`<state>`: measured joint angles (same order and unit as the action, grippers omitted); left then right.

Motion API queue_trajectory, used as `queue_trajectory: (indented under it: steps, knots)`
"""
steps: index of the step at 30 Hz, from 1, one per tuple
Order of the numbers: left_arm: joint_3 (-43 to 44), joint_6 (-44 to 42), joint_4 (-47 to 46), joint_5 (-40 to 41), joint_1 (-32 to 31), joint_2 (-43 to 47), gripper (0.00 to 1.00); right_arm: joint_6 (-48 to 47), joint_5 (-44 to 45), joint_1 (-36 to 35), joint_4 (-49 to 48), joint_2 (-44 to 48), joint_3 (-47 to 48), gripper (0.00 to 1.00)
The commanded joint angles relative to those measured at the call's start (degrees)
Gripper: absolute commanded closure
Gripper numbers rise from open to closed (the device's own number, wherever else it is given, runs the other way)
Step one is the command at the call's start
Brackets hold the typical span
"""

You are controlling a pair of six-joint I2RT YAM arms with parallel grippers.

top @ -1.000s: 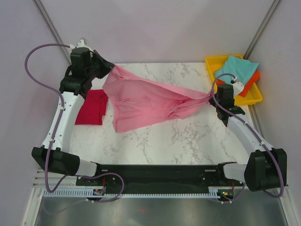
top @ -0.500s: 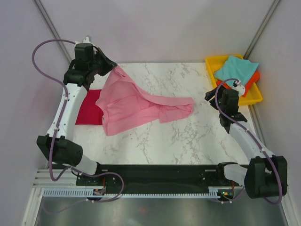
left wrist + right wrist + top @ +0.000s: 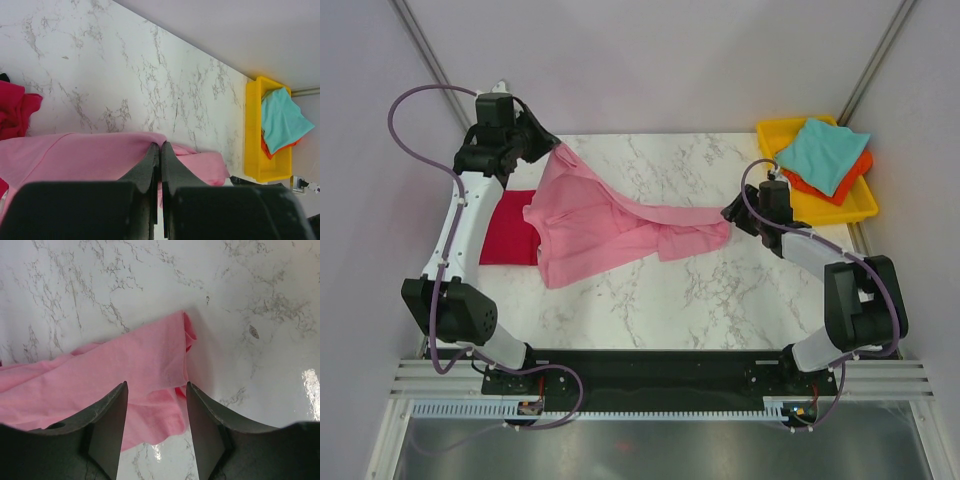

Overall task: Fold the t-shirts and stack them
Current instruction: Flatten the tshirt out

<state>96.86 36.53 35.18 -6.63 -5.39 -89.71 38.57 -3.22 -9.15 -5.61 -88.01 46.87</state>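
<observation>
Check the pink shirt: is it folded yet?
Not folded. The pink shirt lies rumpled, one edge pinched in the left gripper.

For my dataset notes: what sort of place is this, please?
Probably a robotics test cell in a lab: a marble-patterned table boxed in by lilac walls, metal frame posts in the corners, and a mounting rail along the near edge.

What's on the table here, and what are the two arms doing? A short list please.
pink shirt: spread rumpled mid-table
left tool: shut on pink shirt's far-left corner, lifting it
right tool: open, over the shirt's right end
red shirt: lying at the left edge
yellow tray: far right, holds teal shirt atop orange shirt
</observation>
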Motion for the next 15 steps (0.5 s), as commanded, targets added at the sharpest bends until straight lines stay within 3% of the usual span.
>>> queue_trajectory:
  steps: [1,11,14,15]
  knots:
    - [0.5,-2.3,-1.0,-1.5,0.6,2.3,0.98,0.2,-0.6,0.1,-2.1,-1.0,2.4,0.42]
    - [0.1,-2.2,-1.2,-1.4,0.6,2.0,0.98,1.3,-0.4,0.1,-2.5,-5.2,4.3,0.44]
    - [0.0,-2.3,-1.2,-1.1,0.6,2.0,0.98,1.3,0.9,0.0,-2.2,-5.9,4.9,0.64]
    - [-0.1,-2.3,-1.2,-0.9,0.6,2.2,0.98,1.2,1.7,0.1,-1.7,-5.3,5.2,0.77]
